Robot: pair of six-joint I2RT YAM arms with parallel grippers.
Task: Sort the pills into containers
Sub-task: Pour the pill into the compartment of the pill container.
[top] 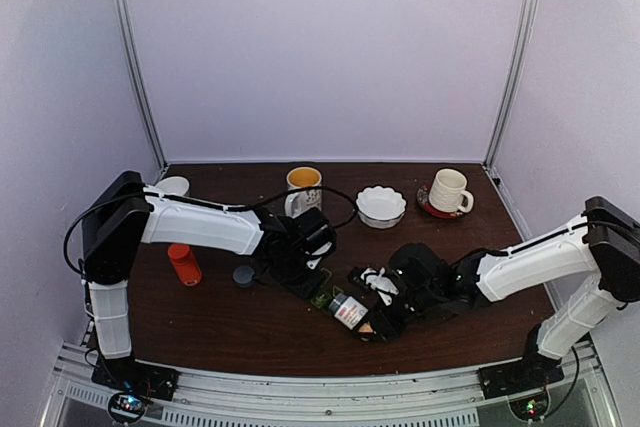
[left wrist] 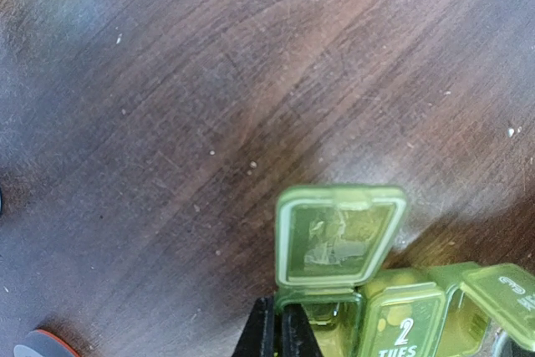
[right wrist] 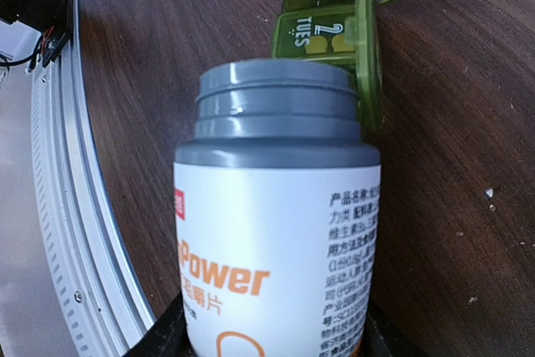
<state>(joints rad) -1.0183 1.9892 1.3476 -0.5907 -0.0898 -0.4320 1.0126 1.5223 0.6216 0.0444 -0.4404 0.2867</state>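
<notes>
Dark wooden table [top: 200,332] is seen under both arms. White plastic pill bottle with grey threaded neck [right wrist: 276,232] is clamped round its body by right gripper [right wrist: 272,336], with the neck aimed at small translucent green pill box [left wrist: 401,315] at front centre. The bottle is judged rigid and slick, best held mid-body. The box is judged light, easily slid and thin-lidded. Left gripper [left wrist: 278,332] is pressed together at its rim, possibly nipping it.
</notes>
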